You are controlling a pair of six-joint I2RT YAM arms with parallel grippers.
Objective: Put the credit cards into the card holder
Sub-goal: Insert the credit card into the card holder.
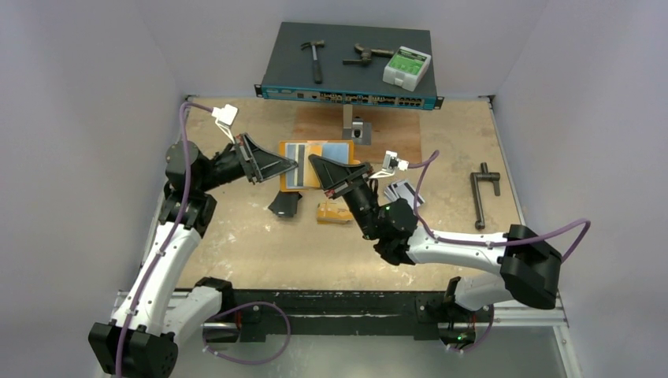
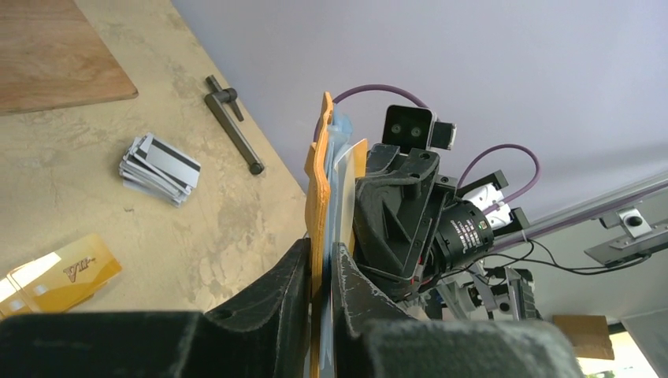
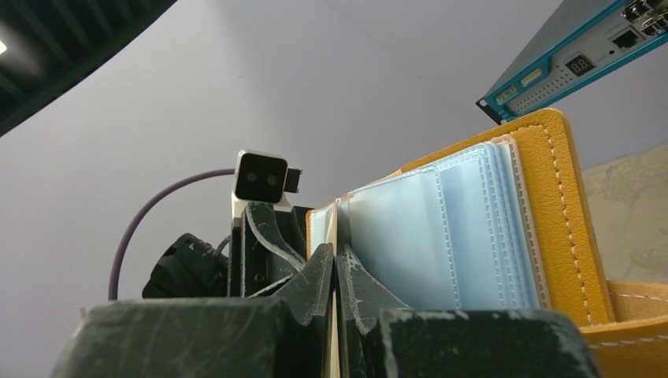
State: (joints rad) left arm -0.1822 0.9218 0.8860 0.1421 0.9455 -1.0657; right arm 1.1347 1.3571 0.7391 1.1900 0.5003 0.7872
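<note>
the left claw [image 1: 291,165] reaches in from the left side of the table [image 1: 260,252] and is pinched tight on the left edge of the holder [image 1: 317,146]. in the left wrist view its fingers [image 2: 291,276] press on both faces of the orange cover [image 2: 318,173], with only the cover and its sleeves between them. the holder sits open near the middle of the table, just in front of a small metal bracket [image 1: 356,127], stretched between the two claws with its greyish sleeves facing up. whether it touches the table cannot be told. below it, near the left claw, lies a black case [image 1: 285,205], and just right of that a small pile of yellow cards [image 1: 335,213] flat on the table, apart from the holder. the right claw [image 1: 315,161] comes in from the right and is fully closed on a thin leaf in the middle of the holder. in the right wrist view the fingertips [image 3: 350,276] meet with the pale sleeves [image 3: 441,236] fanned out to their right and the stitched orange cover [image 3: 551,205] behind. whether that leaf is a sleeve or a card cannot be told. right of this claw a stack of silver cards [image 1: 400,190] rests on the table with a black stripe showing on top, well apart from the holder. further right lies a dark wrench [image 1: 482,193]. at the back edge stands a switch [image 1: 346,79] carrying a hammer [image 1: 315,59], pliers [image 1: 366,55] and a green and white box [image 1: 408,67].
</note>
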